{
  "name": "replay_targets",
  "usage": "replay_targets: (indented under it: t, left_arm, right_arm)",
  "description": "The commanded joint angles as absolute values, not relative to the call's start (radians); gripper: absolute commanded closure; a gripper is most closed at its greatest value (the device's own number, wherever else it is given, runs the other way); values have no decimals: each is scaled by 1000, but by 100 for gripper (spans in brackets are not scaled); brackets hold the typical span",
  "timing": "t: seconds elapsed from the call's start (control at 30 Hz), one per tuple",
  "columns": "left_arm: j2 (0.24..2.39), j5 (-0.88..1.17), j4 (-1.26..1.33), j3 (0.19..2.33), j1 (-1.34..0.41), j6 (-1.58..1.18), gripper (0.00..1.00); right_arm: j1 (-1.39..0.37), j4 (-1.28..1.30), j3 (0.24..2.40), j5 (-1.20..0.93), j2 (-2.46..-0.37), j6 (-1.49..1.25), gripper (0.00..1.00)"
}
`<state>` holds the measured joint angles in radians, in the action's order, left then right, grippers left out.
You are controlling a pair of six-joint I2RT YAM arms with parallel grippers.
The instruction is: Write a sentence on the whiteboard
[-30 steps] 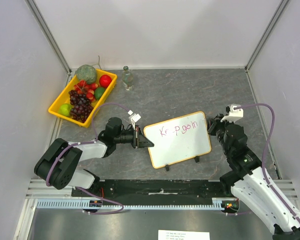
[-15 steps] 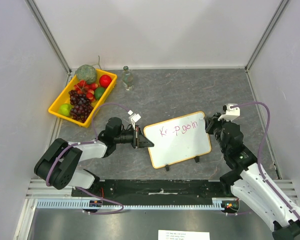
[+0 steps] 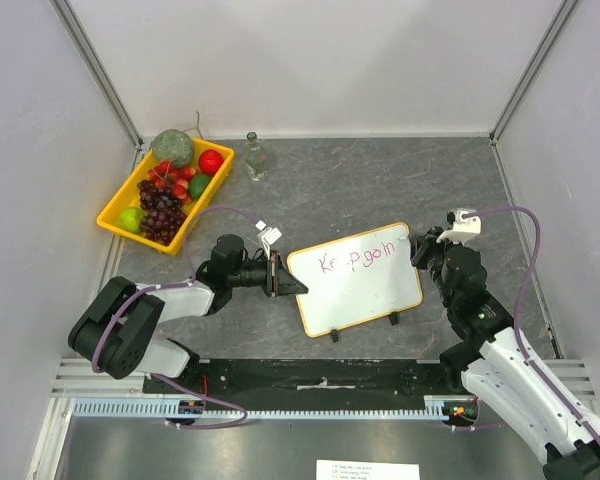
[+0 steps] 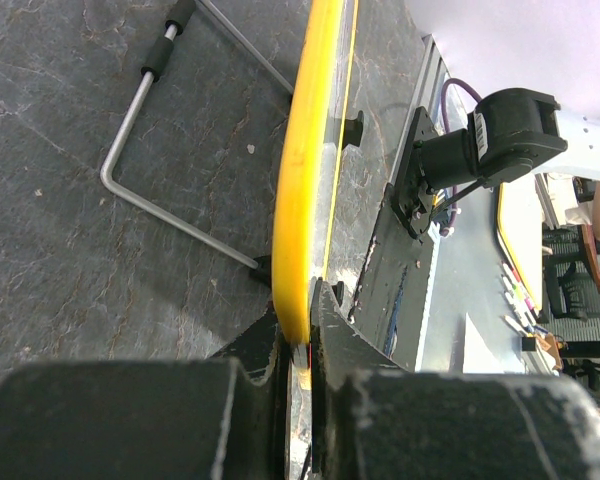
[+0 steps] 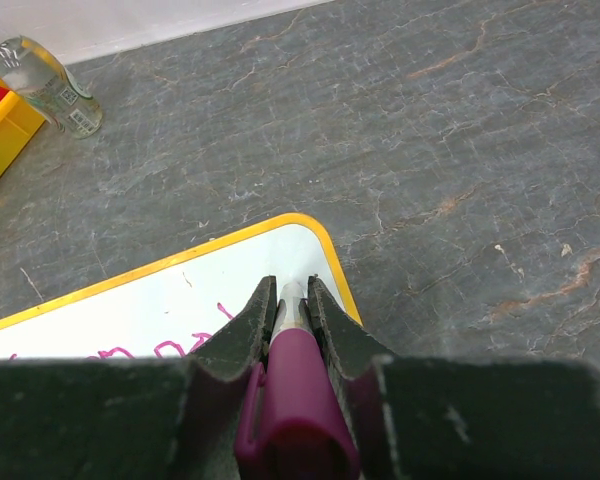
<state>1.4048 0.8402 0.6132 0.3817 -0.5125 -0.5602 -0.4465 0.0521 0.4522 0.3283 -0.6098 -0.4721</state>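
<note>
The whiteboard, white with a yellow-orange frame, stands propped at a slant on the table between the arms with pink writing "Keep goin" on it. My left gripper is shut on its left edge; the left wrist view shows the yellow frame edge-on between the jaws. My right gripper is shut on a magenta marker, tip down over the board's top right corner, just right of the last letter. The marker tip shows between the fingers.
A yellow tray of fruit stands at the back left, with a small clear bottle next to it, also in the right wrist view. The board's wire stand shows underneath. White walls enclose the table.
The right gripper with the marker has shifted slightly left and toward the board's top right corner. The left gripper and the board have not moved.
</note>
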Motion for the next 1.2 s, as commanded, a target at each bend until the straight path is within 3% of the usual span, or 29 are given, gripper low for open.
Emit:
replay_targets:
  t: [0.0,0.63,1.17]
  left_arm:
    - [1414,735,526,367,-514,-428,98]
    - [1414,735,526,367,-514,-426,98]
    - [1408,733,526,364,-514,-426,98]
  right_arm:
    - [-442,43,437,292,-606,-482,100]
    - [-442,163,396,276,-522,-483,100]
    - [-439,84,477,334,-592,-465,100]
